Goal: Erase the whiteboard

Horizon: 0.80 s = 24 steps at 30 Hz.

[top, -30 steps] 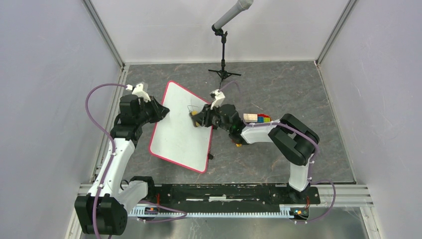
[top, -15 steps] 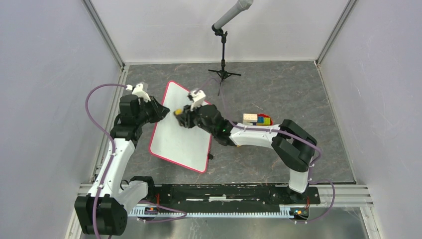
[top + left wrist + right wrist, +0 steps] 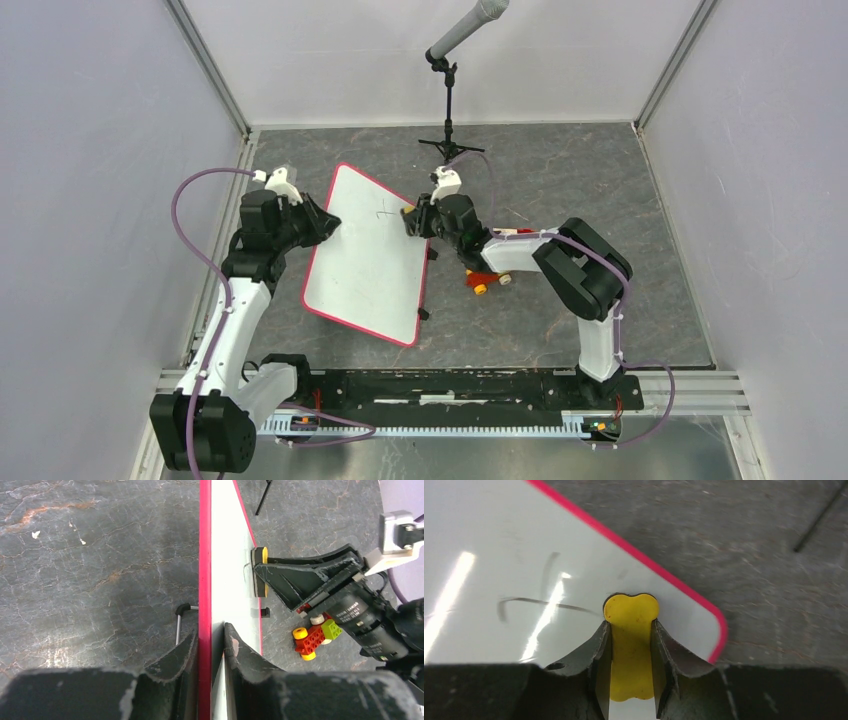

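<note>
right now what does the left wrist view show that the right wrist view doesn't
Only the left wrist view: the left gripper clamped on the whiteboard at its red edge, and a brick toy car on the table beyond it.
Only the right wrist view: the black strokes face-on and the board's rounded corner.
Both: the whiteboard, and the yellow eraser held in the right gripper against it.
</note>
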{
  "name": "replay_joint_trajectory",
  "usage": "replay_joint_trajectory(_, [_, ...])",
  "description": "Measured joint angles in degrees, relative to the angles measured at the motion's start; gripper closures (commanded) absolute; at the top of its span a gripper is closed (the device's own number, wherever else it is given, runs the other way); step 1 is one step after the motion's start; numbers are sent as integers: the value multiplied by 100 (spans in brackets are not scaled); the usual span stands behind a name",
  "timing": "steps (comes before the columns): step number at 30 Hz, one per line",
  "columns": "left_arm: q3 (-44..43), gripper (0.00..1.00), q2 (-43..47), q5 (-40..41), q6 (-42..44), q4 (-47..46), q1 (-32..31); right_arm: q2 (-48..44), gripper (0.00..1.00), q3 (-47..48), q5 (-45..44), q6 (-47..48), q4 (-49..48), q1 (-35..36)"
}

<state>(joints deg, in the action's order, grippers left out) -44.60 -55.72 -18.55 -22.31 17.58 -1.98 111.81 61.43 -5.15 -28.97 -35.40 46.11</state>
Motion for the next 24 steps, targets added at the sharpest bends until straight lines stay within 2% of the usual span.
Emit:
replay_joint_trajectory(3, [0, 98, 0, -2, -11, 7, 0, 122, 82, -201, -105, -166, -35, -249])
replay_joint_trajectory(7, [0, 98, 0, -9, -17, 9, 0, 111, 81, -149, -317, -103, 37, -149])
replay_joint_trajectory(12, [0, 98, 0, 2, -22, 11, 2, 107, 80, 601, -579, 210, 686, 216])
replay_joint_trajectory(18, [0, 98, -7, -2, -28, 4, 2, 212, 80, 1838, -192, 319, 822, 837])
replay_joint_trajectory(22, [0, 98, -20, 24, -31, 7, 2, 330, 81, 1963, 31, 214, 728, 763])
replay_joint_trajectory(24, [0, 98, -26, 17, -35, 0, 2, 343, 81, 1733, 72, 127, 540, 581])
